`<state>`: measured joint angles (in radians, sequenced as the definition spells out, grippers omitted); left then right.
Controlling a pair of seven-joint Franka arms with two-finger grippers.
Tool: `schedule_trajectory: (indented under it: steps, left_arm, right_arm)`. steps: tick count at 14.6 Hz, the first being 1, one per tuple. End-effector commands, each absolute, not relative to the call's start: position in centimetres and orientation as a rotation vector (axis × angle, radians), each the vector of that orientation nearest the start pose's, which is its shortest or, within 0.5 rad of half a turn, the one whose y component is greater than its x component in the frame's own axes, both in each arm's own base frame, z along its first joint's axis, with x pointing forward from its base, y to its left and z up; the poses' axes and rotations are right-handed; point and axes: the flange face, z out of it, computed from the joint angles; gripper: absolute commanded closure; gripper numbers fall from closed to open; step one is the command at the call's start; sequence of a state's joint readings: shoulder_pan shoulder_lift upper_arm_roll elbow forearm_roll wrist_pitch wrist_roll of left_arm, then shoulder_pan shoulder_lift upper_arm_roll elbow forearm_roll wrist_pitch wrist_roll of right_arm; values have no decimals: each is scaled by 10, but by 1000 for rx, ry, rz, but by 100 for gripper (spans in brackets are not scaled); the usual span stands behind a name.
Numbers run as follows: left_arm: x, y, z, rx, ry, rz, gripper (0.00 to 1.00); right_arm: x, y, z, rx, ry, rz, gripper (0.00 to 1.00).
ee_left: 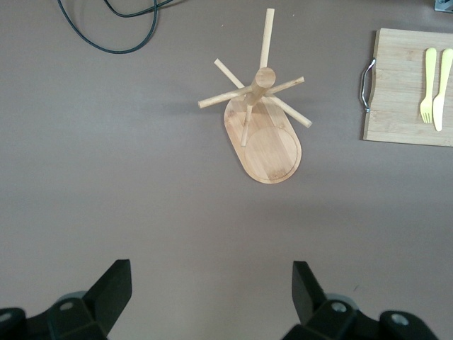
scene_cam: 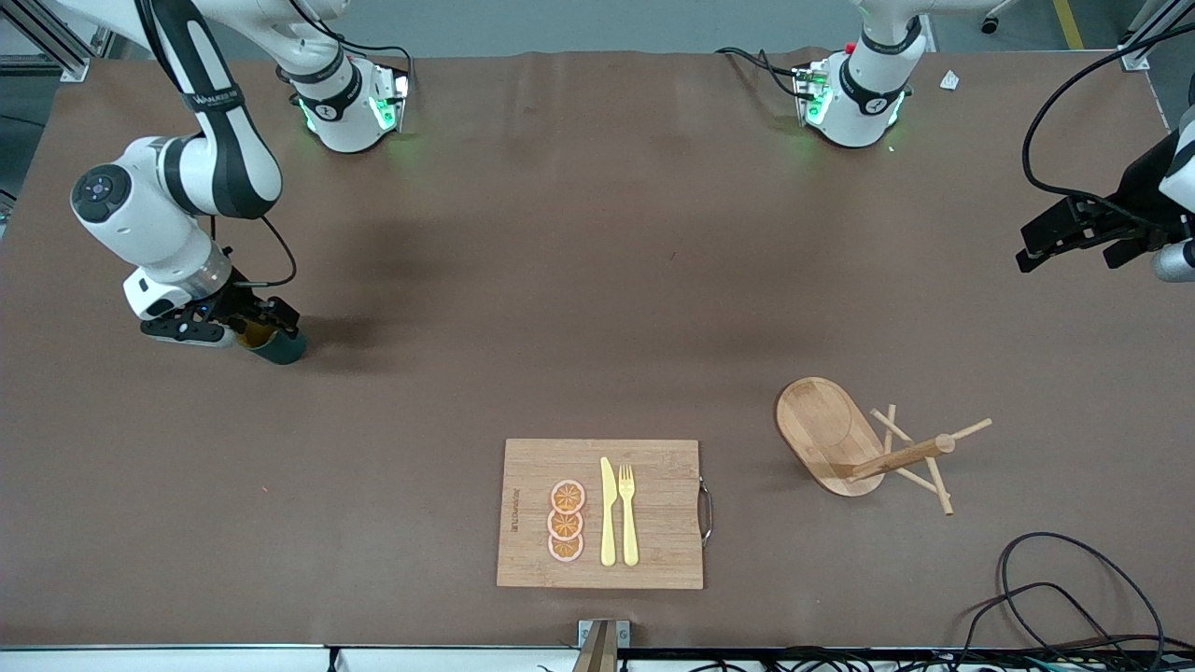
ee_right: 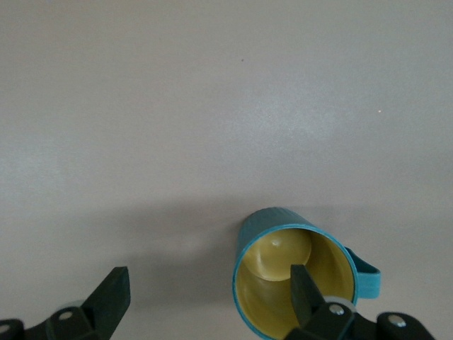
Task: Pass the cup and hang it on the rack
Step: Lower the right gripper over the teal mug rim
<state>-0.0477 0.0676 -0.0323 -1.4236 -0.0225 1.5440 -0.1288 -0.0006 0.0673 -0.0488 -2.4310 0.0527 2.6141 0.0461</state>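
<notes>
Here right pincer (ee_right: 205, 297) gapes, one finger above cup (ee_right: 283, 273); left pincer (ee_left: 212, 290) apart

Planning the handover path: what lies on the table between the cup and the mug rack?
Mostly bare brown table, as the front view shows. The cup stands under the right claw; the rack stands alone, and the cutting board lies nearer the camera, off that line.
</notes>
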Motion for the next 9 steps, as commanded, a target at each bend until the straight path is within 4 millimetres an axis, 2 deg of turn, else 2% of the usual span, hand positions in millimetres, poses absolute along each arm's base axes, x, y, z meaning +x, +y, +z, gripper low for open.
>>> schedule_trajectory:
  steps: [1,4,9]
  left_arm:
    - [569,-47,655,-3153,-53,-76,0]
    - [569,-47,655,-3153,-53,-76,0]
    - [569,-48,655,-3154,-50,-76,0]
  right_arm:
    - [495,-32,276,-3092,262,-193,0]
    - [491,-40,263,-3094,288,-199,0]
    - [484,-40,256,-3095,292,-216,0]
